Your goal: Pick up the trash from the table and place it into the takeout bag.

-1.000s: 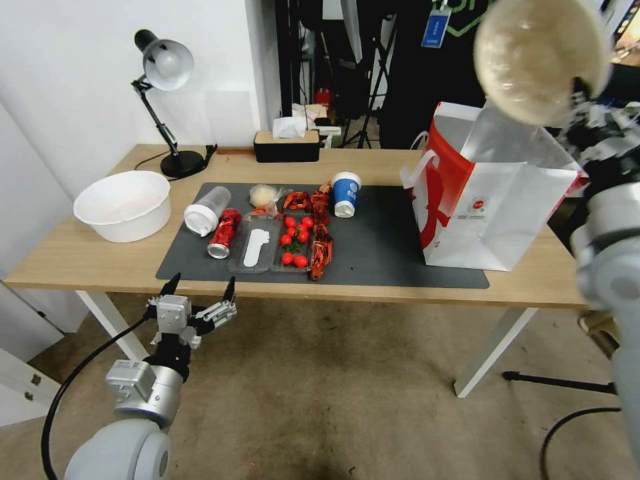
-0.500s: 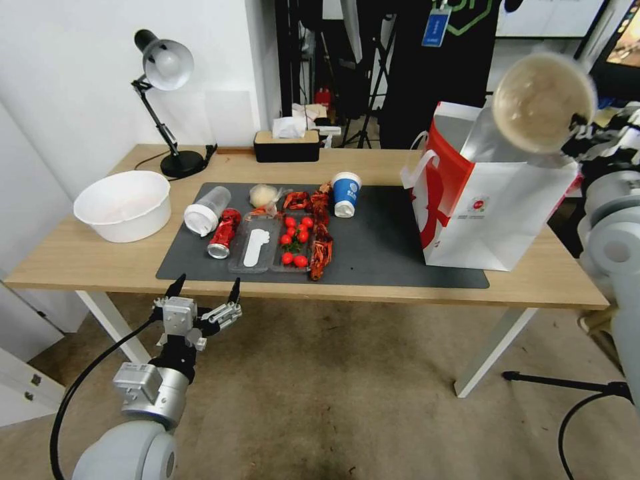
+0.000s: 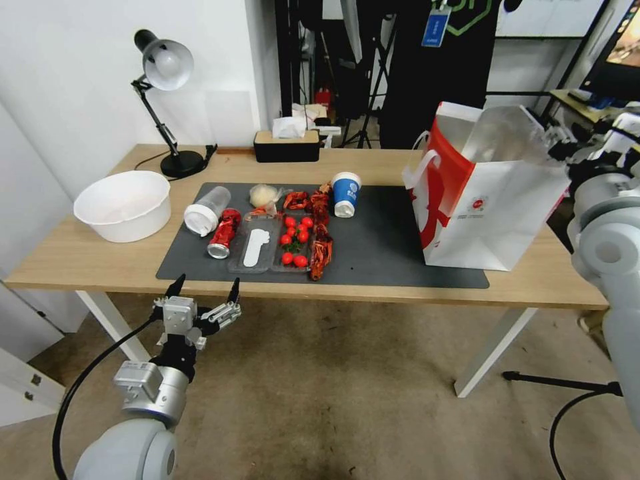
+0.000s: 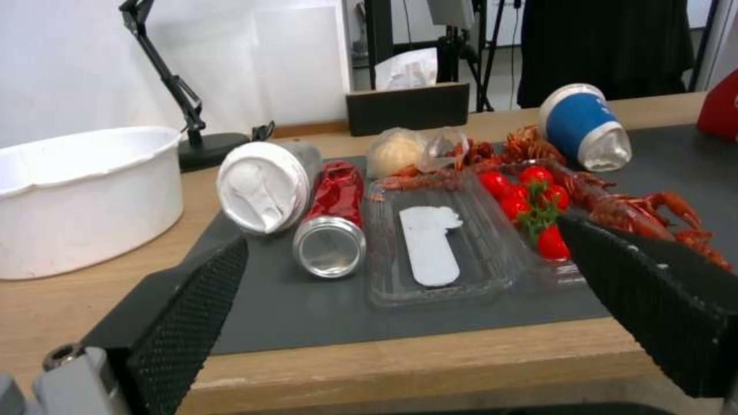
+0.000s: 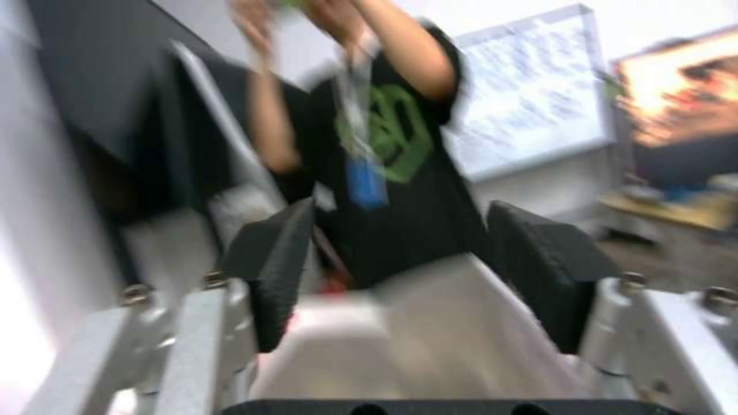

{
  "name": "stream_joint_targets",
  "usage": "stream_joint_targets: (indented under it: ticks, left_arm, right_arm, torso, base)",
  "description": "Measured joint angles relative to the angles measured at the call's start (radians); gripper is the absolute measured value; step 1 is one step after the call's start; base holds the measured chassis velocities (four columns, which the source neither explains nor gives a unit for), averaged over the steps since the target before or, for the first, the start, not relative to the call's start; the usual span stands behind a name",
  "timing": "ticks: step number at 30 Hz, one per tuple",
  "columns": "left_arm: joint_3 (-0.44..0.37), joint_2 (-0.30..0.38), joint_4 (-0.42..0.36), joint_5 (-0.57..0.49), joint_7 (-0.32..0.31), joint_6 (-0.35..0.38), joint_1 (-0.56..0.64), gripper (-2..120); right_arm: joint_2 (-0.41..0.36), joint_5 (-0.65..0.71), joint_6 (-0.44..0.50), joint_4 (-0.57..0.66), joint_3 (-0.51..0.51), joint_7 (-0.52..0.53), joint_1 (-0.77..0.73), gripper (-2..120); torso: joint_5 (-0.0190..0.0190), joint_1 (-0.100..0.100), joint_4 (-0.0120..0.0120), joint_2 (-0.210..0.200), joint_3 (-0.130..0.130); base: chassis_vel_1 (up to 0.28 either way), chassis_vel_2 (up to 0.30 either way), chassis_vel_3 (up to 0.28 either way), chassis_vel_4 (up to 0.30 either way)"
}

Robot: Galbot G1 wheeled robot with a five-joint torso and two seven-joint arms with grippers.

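Your right gripper (image 5: pixel 400 276) sits at the far right, level with the top of the takeout bag (image 3: pixel 493 200), pads spread with nothing between them. Your left gripper (image 3: pixel 203 288) hangs just in front of the near edge of the worktop (image 3: pixel 87 257), fingers wide apart and empty (it looks across the mat at the trash).

On the dark grey mat (image 3: pixel 387 247) the red drink can (image 3: pixel 223 233) lies on its side, long axis running roughly near to far, its silvery end toward you. Just to its left the clear plastic cup (image 3: pixel 207 209) also lies tipped, white lid toward the near-left. The blue-and-white paper cup (image 3: pixel 346 193) lies with its base toward you; any print on it is too small to read. A small whitish wad (image 3: pixel 264 195) sits between the two cups, beside red crayfish shells (image 3: pixel 321 240), cherry tomatoes (image 3: pixel 295 239) and a clear plastic tray (image 3: pixel 257 248).

The bag stands upright at the mat's right end, silvery lining showing, a small red round logo on its white face (lettering unreadable). A white basin (image 3: pixel 123 203), desk lamp (image 3: pixel 163 100) and tissue box (image 3: pixel 287 143) share the light wood top; the floor is bare concrete.
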Motion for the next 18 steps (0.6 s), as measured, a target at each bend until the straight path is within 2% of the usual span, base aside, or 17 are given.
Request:
stream_joint_targets:
  ticks: [1,2,3,5,6,10,11,14,18]
  left_arm:
    - [0.000,0.001,0.002,-0.001,0.000,0.000,-0.001,100]
    - [-0.001,0.001,0.003,-0.002,0.000,0.000,-0.002,100]
    - [-0.001,0.001,0.003,-0.002,0.000,0.000,-0.002,100]
    - [-0.001,0.002,0.004,-0.003,-0.001,0.000,-0.003,100]
    - [-0.001,0.002,0.004,-0.003,-0.001,0.000,-0.003,100]
    - [-0.004,0.003,0.006,-0.005,-0.001,0.001,-0.003,100]
    - [-0.004,0.003,0.006,-0.005,-0.001,0.001,-0.003,100]
    - [-0.004,0.006,0.009,-0.006,-0.001,0.000,-0.002,100]
    - [-0.004,0.006,0.009,-0.006,-0.002,0.000,-0.001,100]
  right_arm:
    - [-0.007,0.030,0.052,0.026,0.007,-0.053,-0.013,70]
    - [-0.010,0.043,0.073,0.040,0.011,-0.080,-0.022,72]
    - [-0.010,0.043,0.073,0.040,0.011,-0.080,-0.022,72]
    - [-0.012,0.077,0.124,0.087,0.018,-0.147,-0.063,84]
    - [-0.012,0.077,0.124,0.087,0.018,-0.147,-0.063,84]
    - [0.006,0.083,0.171,0.159,0.022,-0.249,-0.166,99]
    - [0.006,0.083,0.171,0.159,0.022,-0.249,-0.166,99]
    - [0.025,0.024,0.228,0.195,0.013,-0.363,-0.291,100]
    - [0.032,-0.015,0.259,0.205,0.004,-0.410,-0.345,100]
  torso:
    - [-0.0001,0.000,0.0000,0.000,0.000]
    - [0.0000,0.000,0.0000,0.000,0.000]
    - [0.0000,0.000,0.0000,0.000,0.000]
    - [-0.0001,0.000,0.0000,0.000,0.000]
    - [-0.0001,0.000,0.0000,0.000,0.000]
    - [0.0001,0.000,0.0001,0.000,0.000]
    - [0.0001,0.000,0.0001,0.000,0.000]
    - [0.0001,0.000,0.0001,0.000,0.000]
    - [0.0002,0.000,-0.0001,0.000,0.000]
  base:
    - [0.000,0.000,0.000,0.000]
    - [0.000,0.000,0.000,0.000]
    - [0.000,0.000,0.000,0.000]
    - [0.000,0.000,0.000,0.000]
    - [0.000,0.000,0.000,0.000]
    - [0.000,0.000,0.000,0.000]
    - [0.000,0.000,0.000,0.000]
    - [0.000,0.000,0.000,0.000]
    - [0.000,0.000,0.000,0.000]
